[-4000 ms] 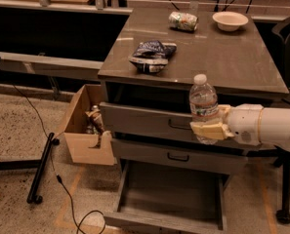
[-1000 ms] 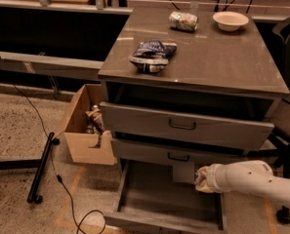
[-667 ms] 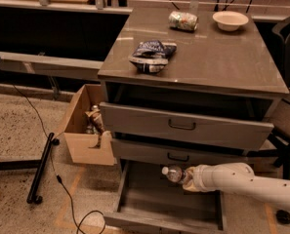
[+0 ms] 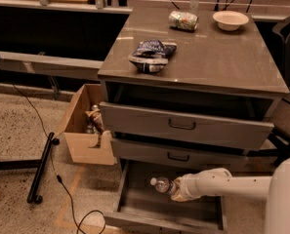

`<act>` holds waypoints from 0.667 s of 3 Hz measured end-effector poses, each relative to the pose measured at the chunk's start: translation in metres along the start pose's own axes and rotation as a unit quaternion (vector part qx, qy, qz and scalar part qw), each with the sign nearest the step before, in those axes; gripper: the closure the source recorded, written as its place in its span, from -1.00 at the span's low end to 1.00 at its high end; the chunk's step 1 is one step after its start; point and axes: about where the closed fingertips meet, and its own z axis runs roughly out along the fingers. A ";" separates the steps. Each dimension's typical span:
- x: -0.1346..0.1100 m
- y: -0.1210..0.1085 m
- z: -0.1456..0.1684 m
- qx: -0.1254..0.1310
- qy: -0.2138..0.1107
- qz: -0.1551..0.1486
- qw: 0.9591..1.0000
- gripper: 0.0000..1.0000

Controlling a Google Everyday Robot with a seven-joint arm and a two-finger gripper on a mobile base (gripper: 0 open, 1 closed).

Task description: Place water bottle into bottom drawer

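The water bottle (image 4: 162, 185) is a small clear bottle with a white cap. It lies tilted on its side, cap pointing left, held over the open bottom drawer (image 4: 134, 208). My gripper (image 4: 179, 189) comes in from the right on a white arm and is shut on the bottle's lower end. The bottle hangs just above the drawer's bare grey floor, under the front of the middle drawer (image 4: 178, 156). Whether the bottle touches the floor I cannot tell.
The top drawer (image 4: 183, 125) and middle drawer stand partly pulled out above. On the cabinet top lie a dark chip bag (image 4: 152, 55), a crushed can (image 4: 182, 20) and a white bowl (image 4: 230, 19). An open cardboard box (image 4: 86, 130) and cables sit on the floor at left.
The arm has carried the bottle down from in front of the top drawer to the bottom drawer, turned it onto its side, and moved it further left and lower over the drawer floor.
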 end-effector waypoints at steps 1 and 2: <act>-0.001 0.010 0.029 -0.018 0.003 0.007 1.000 1.00; 0.001 0.012 0.060 -0.028 0.013 0.017 0.999 1.00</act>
